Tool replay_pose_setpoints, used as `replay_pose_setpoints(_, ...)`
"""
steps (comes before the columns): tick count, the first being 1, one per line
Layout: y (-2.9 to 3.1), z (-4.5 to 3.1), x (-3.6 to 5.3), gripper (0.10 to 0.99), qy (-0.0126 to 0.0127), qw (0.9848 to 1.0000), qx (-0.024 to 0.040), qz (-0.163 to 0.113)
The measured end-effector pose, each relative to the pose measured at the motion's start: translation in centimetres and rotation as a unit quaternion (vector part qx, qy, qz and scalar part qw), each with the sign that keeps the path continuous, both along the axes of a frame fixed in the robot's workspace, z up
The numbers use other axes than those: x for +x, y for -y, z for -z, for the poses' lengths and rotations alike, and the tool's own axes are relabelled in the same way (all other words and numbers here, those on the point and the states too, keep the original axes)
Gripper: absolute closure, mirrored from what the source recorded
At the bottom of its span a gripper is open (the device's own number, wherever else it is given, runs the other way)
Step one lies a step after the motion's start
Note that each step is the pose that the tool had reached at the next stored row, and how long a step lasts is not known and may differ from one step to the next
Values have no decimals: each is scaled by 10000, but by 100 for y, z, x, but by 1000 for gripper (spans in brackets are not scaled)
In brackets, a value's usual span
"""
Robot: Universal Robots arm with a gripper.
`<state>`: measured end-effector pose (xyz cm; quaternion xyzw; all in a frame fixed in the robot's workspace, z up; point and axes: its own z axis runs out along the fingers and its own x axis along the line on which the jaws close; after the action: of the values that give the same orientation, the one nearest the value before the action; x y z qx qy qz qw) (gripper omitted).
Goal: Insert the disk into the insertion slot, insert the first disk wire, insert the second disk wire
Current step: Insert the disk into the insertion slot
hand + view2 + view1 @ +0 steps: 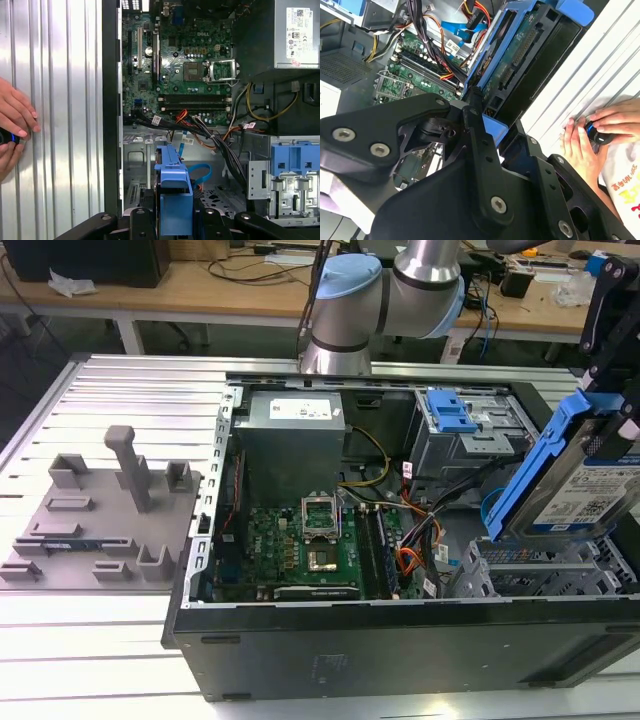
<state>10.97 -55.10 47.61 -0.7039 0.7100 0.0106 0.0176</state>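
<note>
Disk (pixel 578 495) in its blue frame hangs pinched between my jaws, tilted steeply over the insertion slot (pixel 535 565) at the exterior view's right end of the open computer case (pixel 400 640). I cannot tell whether its lower edge touches the perforated cage. A person's hand (pixel 15 117) rests on the bench (pixel 60 165) beside the case.

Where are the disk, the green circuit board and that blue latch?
disk (pixel 590 495): exterior view, on its white label.
green circuit board (pixel 172 75): first wrist view, on the bare board beside the socket.
blue latch (pixel 450 410): exterior view, on the middle of the latch.
</note>
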Motion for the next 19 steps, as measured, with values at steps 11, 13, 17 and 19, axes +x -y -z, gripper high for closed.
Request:
replay_pose_setpoints(11,1,40,16,722,-40,10000,-1,1)
replay_pose_setpoints(13,1,49,39,722,-54,10000,0,1)
replay_pose_setpoints(17,1,66,49,722,-66,10000,-3,1)
replay_pose_setpoints(19,1,70,49,722,-66,10000,-2,1)
